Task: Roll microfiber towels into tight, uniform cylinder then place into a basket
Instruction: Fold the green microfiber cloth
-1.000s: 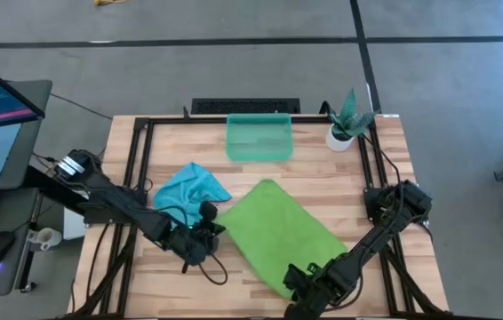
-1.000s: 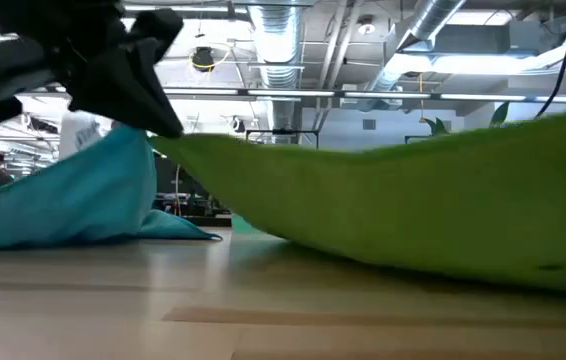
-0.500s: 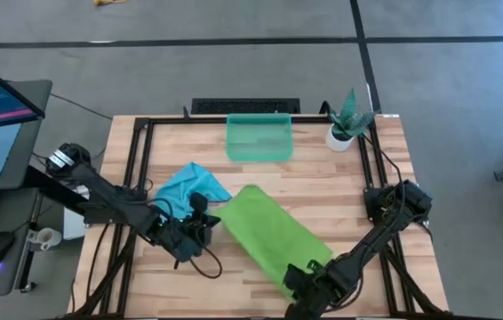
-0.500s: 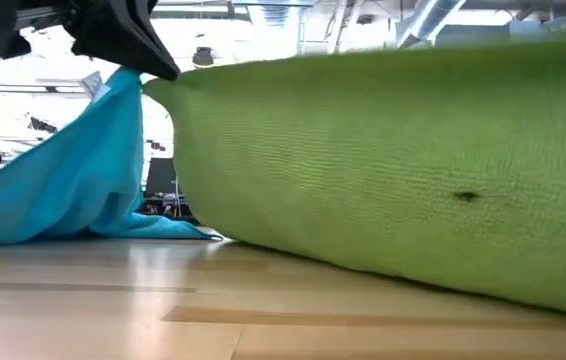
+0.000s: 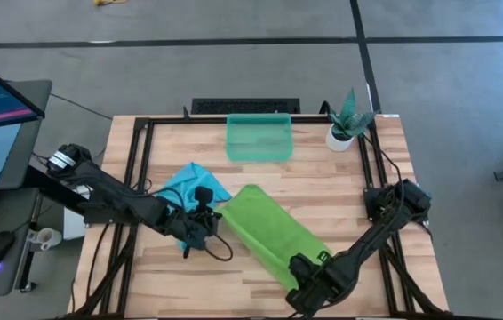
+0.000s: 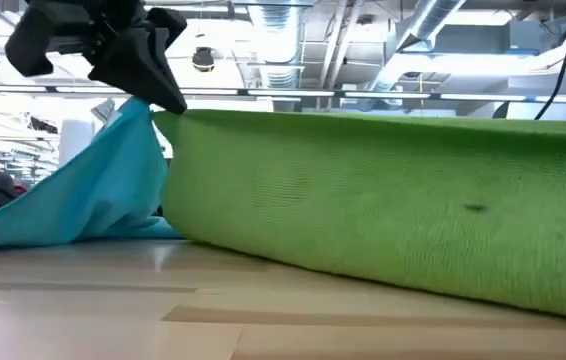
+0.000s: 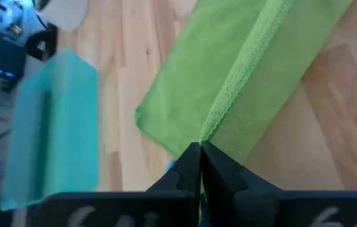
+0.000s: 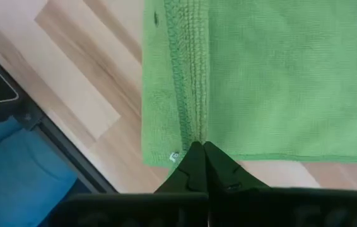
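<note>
The lime green towel (image 5: 274, 229) lies slantwise at the table's middle, its near edge raised between my two grippers and its far part on the wood. My left gripper (image 5: 211, 216) is shut on that edge's left end, my right gripper (image 5: 309, 269) on its right end. In the low view the green towel (image 6: 393, 215) stands like a wall, with its bottom on the table. The turquoise towel (image 5: 194, 184) lies crumpled just beyond my left gripper. The teal basket (image 5: 259, 138) stands at the far edge. My left gripper pinches the green towel's hemmed edge (image 7: 214, 128) at its left corner between the two fingers, slanting down from the table's left. That corner (image 6: 168, 117) is lifted clear, and the edge runs taut toward the other gripper. My right gripper pinches the towel's hemmed edge (image 8: 194, 129) near its right corner between the two fingers, coming from above and pointing nearly straight down. One layer or several, I cannot tell. The held edge is raised, and the cloth beyond it reaches the table.
A small white pot with a green plant (image 5: 345, 124) stands at the far right corner. A black frame (image 5: 140, 169) runs along the table's sides. Bare wood shows near the front edge and right of the green towel.
Both grippers have lifted the green towel's near edge and carried it toward the far edge, the left one rising more. The towel, spread wide a second ago, now shows from above as a narrower strip, and its far part has stayed on the table.
</note>
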You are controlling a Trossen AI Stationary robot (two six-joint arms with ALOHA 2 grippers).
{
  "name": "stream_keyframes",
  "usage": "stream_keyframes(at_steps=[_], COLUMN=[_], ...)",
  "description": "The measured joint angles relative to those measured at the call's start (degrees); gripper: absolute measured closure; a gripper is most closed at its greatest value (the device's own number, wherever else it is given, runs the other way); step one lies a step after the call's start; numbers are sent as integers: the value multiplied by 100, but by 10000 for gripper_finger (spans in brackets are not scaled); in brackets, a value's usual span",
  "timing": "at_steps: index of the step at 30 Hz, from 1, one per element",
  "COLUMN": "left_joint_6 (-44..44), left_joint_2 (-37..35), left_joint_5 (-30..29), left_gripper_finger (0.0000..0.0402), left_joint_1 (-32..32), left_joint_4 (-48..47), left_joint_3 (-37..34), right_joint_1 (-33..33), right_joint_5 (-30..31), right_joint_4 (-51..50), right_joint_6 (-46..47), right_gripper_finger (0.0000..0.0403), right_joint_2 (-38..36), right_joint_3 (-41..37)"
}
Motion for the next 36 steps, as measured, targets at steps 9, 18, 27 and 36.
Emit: stream_keyframes(at_steps=[9, 18, 27, 36], left_joint_6=[-1468, -1952, -1495, -1269], left_joint_2=[0, 0, 37, 44], left_joint_5=[940, 1316, 1304, 1782], left_gripper_finger=[401, 374, 349, 342], left_joint_1=[-328, -534, -459, -460], left_joint_4=[-948, -825, -781, -372], left_joint_3=[0, 0, -2, -4], right_joint_1=[-177, -234, -226, -226], right_joint_5=[58, 90, 91, 91], right_joint_4=[651, 912, 904, 838], right_joint_6=[-477, -713, -726, -726], right_gripper_finger=[401, 401, 401, 399], right_joint_2=[0, 0, 0, 2], right_joint_3=[-2, -2, -2, -4])
